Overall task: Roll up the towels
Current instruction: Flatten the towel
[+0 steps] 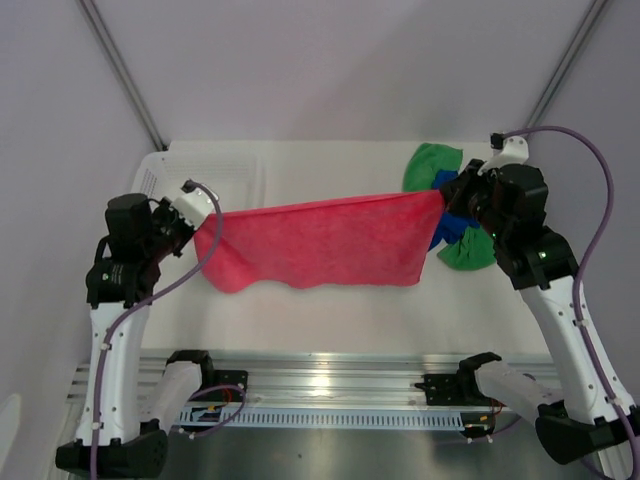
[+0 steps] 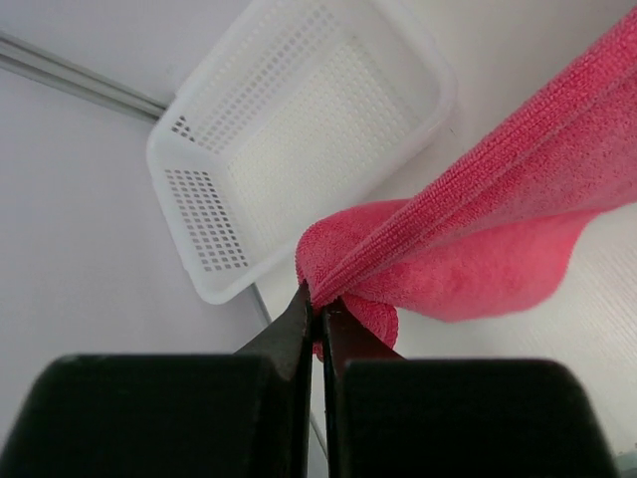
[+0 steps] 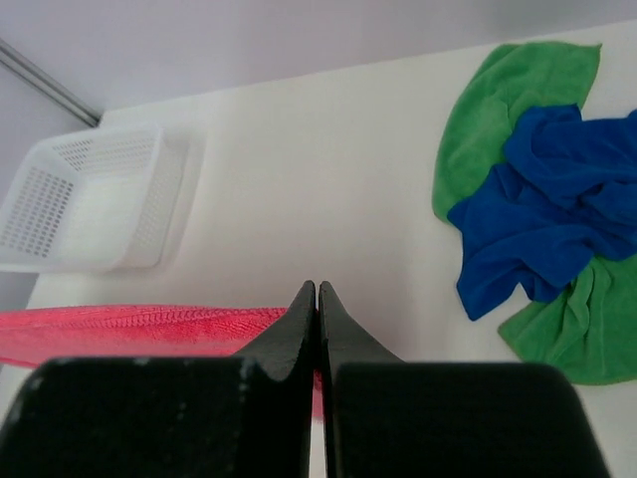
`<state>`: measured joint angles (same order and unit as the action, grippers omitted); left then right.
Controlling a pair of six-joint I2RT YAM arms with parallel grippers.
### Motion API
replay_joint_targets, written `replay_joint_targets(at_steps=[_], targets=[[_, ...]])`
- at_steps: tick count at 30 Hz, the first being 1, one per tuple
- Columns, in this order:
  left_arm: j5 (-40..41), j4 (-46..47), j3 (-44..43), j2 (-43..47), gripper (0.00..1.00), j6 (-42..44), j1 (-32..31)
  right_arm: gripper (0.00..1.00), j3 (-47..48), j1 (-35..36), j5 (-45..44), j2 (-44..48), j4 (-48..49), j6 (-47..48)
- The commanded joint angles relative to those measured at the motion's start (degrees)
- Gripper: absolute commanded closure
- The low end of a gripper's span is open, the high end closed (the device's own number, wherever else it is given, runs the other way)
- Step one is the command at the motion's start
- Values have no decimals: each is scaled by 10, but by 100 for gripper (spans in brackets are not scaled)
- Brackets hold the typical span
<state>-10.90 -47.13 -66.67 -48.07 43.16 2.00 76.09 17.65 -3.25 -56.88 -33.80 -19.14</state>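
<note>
Above the table (image 1: 330, 310), the pink towel (image 1: 315, 245) hangs stretched from 9 to 3 o'clock. The left gripper (image 2: 318, 304) and right gripper (image 3: 318, 294) each pinch a corner tight. It looks like the spreading step; next, lay it flat. The blue towel (image 3: 537, 214) and green towel (image 3: 498, 110) sit at 2 o'clock.
</note>
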Motion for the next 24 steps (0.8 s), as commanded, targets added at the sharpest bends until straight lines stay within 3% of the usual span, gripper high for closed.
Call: replay_joint_targets(at_steps=[1, 8, 13, 16, 24], targets=[[33, 23, 23, -61, 99, 13, 8, 100, -8, -15, -12, -66, 15, 29], [57, 78, -36, -130, 99, -20, 8, 100, 113, -63, 25, -202, 16, 51], [35, 81, -50, -128, 99, -10, 6, 100, 136, -68, 17, -205, 8, 67], [29, 79, -14, -120, 99, 3, -2, 100, 74, -68, 24, -174, 29, 62], [23, 101, 174, -88, 95, 66, -37, 100, -210, -69, 49, -88, 95, 25]])
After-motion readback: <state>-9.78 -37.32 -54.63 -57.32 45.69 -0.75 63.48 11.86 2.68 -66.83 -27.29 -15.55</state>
